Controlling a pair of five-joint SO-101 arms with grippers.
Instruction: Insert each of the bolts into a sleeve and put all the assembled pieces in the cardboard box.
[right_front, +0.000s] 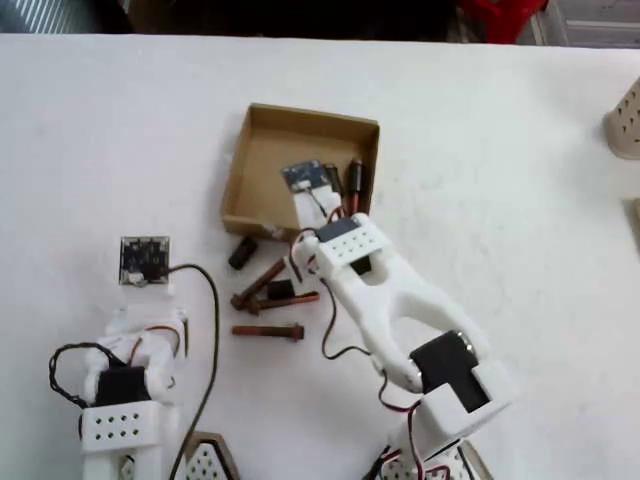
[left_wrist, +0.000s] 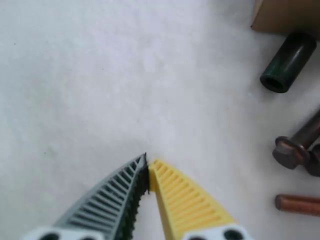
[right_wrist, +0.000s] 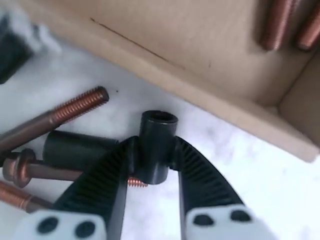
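our right claw is clamped on a sleeve, left claw closed and empty; next we need a bolt lined up.

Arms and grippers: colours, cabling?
Both are white shells with black servos. The left arm has a black cable, the right arm red and black wires. The left gripper has one grey and one yellow ribbed finger; the right gripper, black ribbed fingers.
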